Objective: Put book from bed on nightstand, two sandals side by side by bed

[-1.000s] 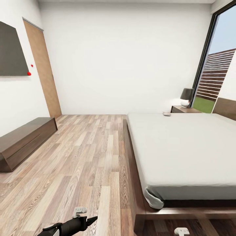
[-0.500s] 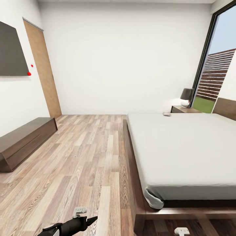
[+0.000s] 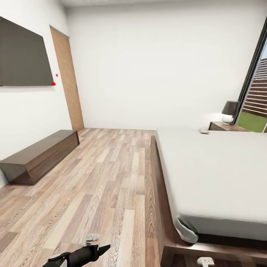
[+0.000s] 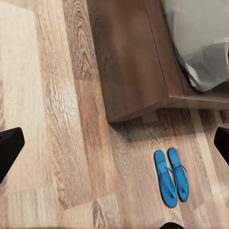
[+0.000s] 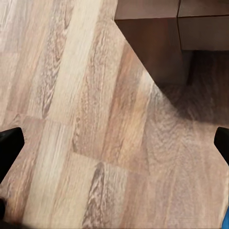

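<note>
sandals (image 4: 171, 177) paired on floor, between spread left fingertips (image 4: 9, 150)

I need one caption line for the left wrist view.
Two bright blue flip-flop sandals lie side by side on the wood-plank floor near the dark brown bed frame corner.

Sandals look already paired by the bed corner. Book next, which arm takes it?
Likely right. The book lies at the bed's far edge by the nightstand, on the right of the head view. Both grippers hang open over the floor, so the base must drive closer first.
</note>
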